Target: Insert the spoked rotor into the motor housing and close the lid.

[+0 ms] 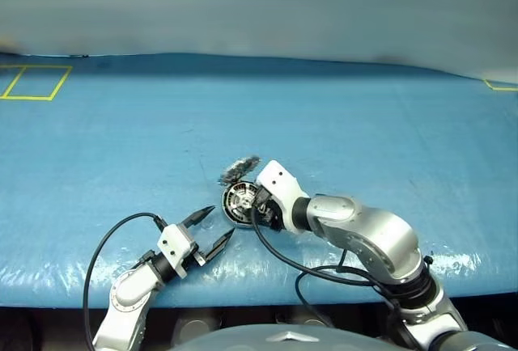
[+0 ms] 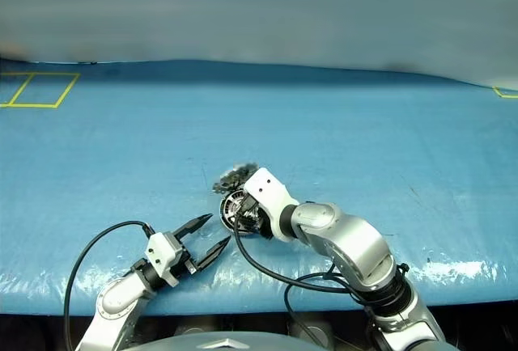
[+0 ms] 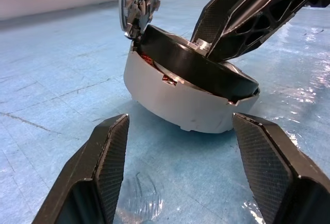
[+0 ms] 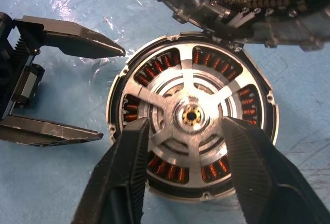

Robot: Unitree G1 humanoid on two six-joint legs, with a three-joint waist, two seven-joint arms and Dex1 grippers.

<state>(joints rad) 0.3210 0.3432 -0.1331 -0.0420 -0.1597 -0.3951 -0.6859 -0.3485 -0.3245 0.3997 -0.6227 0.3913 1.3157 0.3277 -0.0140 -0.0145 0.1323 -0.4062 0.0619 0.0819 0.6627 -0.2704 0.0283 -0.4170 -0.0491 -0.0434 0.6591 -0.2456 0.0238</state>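
- The spoked rotor (image 4: pixel 192 114) sits in the motor housing (image 3: pixel 175 97) on the blue surface (image 1: pixel 364 124); rigid metal, probably heavy and slick.
- Lid (image 4: pixel 247 2) stands raised at the housing's 12 o'clock; push its plain outer face.
- Right pincer (image 4: pixel 188 146) released, straddling the hub; left pincer (image 1: pixel 206 234) released, at the housing's 7 o'clock.

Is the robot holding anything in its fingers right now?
No. The spoked rotor sits in the motor housing; the right gripper stands open over it, and the left gripper is open and empty.
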